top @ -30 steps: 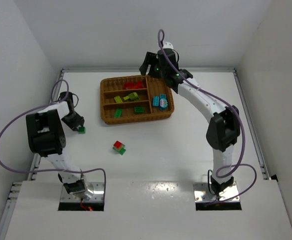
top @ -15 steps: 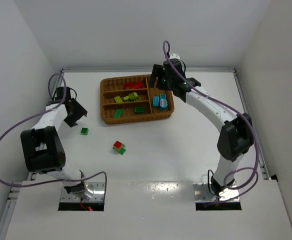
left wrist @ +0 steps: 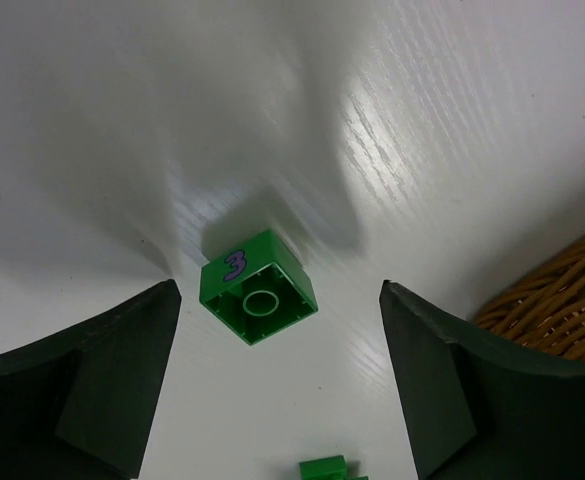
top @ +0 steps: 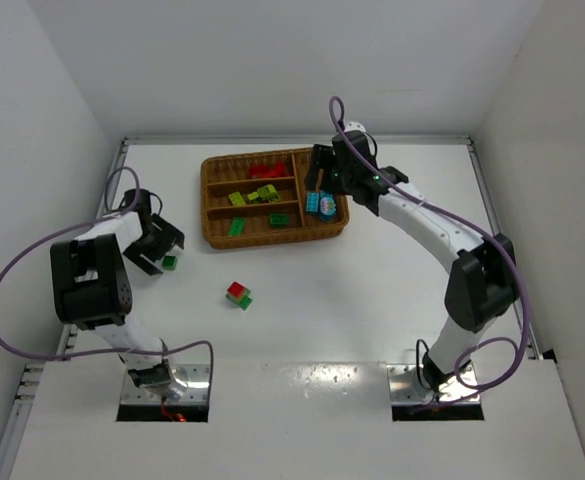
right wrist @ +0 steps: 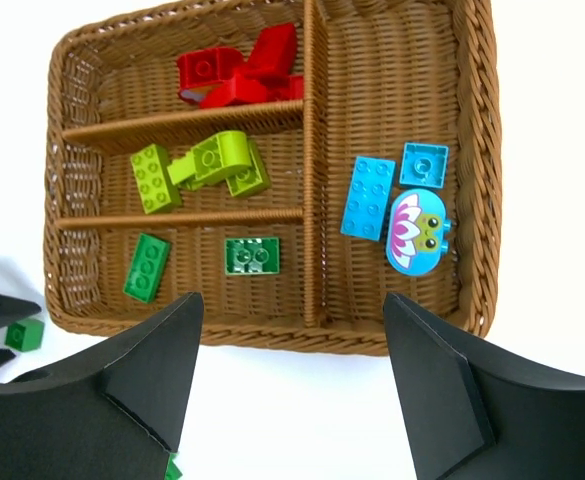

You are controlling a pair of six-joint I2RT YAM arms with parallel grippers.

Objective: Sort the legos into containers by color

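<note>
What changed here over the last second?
The left gripper opened and let go of the small green brick, which now lies on the table between its fingers. The right gripper, open and empty, moved from beyond the wicker tray's far edge to above its right side. The sorted bricks and the red-green stack stayed put.

The brown wicker tray (right wrist: 477,150) holds red bricks (right wrist: 234,75) in its far slot, yellow-green bricks (right wrist: 197,165) in the middle, green bricks (right wrist: 251,255) in the near one and cyan bricks (right wrist: 370,197) in the cross slot. On the surface to its left lies a green cube (left wrist: 258,287) marked 3, and nearer, a red-over-green stack (top: 238,294).
</note>
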